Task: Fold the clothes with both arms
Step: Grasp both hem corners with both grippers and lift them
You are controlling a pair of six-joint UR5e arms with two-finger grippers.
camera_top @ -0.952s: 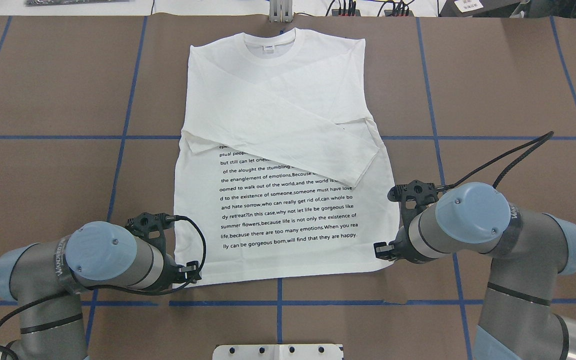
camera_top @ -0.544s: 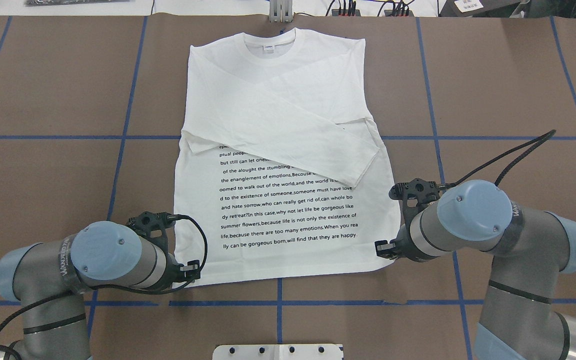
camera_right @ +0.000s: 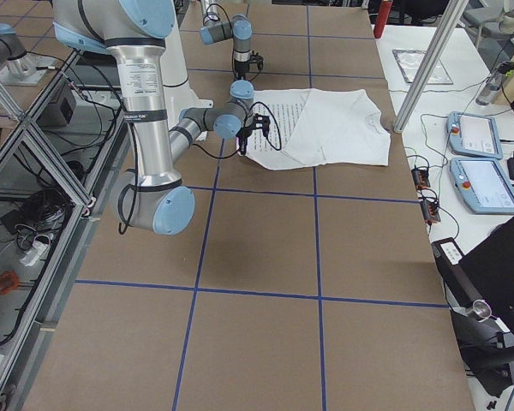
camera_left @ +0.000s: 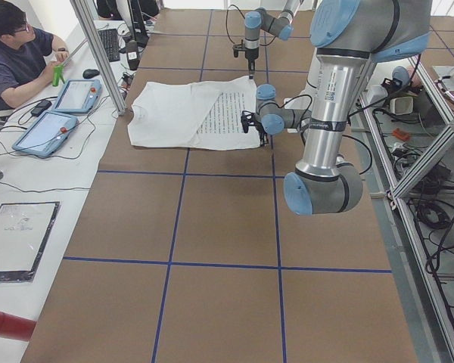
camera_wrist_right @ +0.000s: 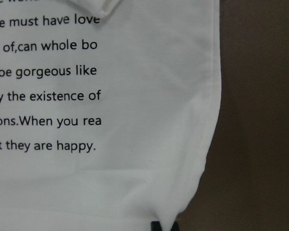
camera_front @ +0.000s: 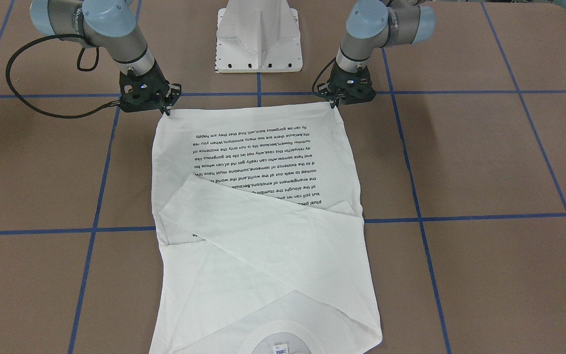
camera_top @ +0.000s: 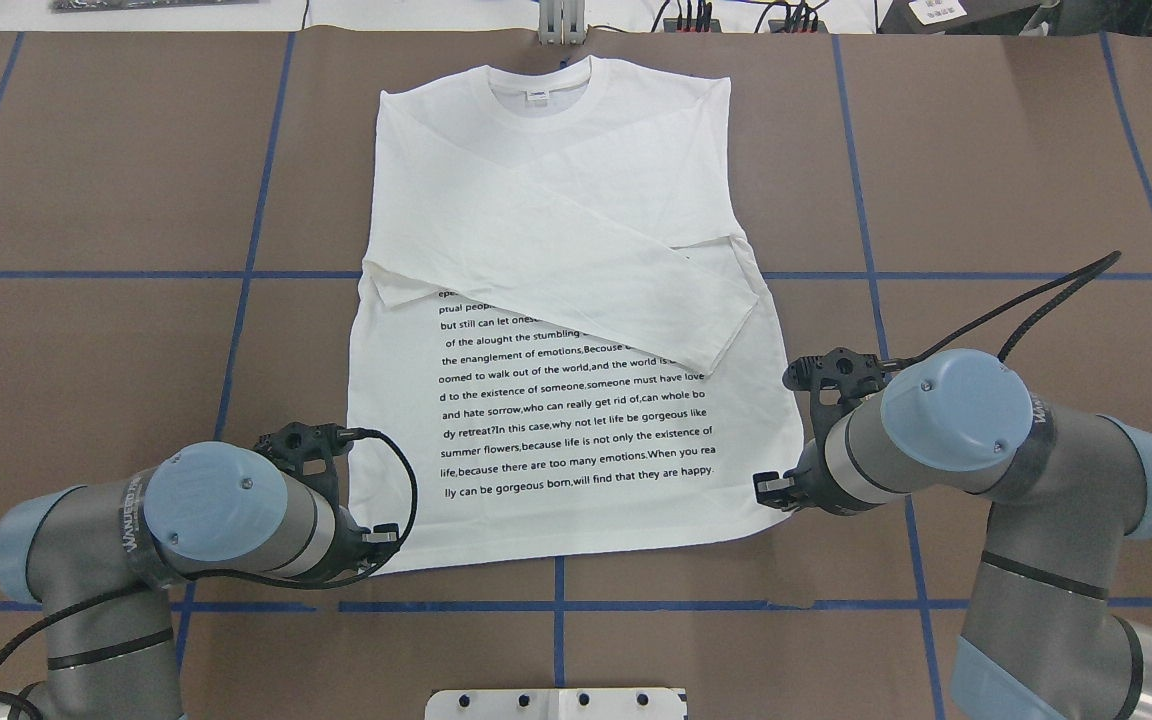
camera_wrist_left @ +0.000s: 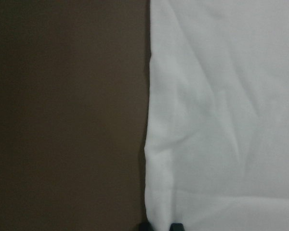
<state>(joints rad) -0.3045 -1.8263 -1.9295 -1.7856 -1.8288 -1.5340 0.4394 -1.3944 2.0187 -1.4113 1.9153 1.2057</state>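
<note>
White long-sleeved printed shirt lies flat on brown worktop, sleeves crossed. Your left tool and right tool each pinch a hem corner, nearly closed. Next, likely: lift evenly toward collar.

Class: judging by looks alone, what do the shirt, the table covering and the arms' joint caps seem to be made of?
The shirt looks like thin, matt white cotton-like cloth: soft creases and wrinkles. The table covering is probably matt brown paper or card: flat, no gloss. The joint caps seem smooth light blue plastic, faintly shiny.
</note>
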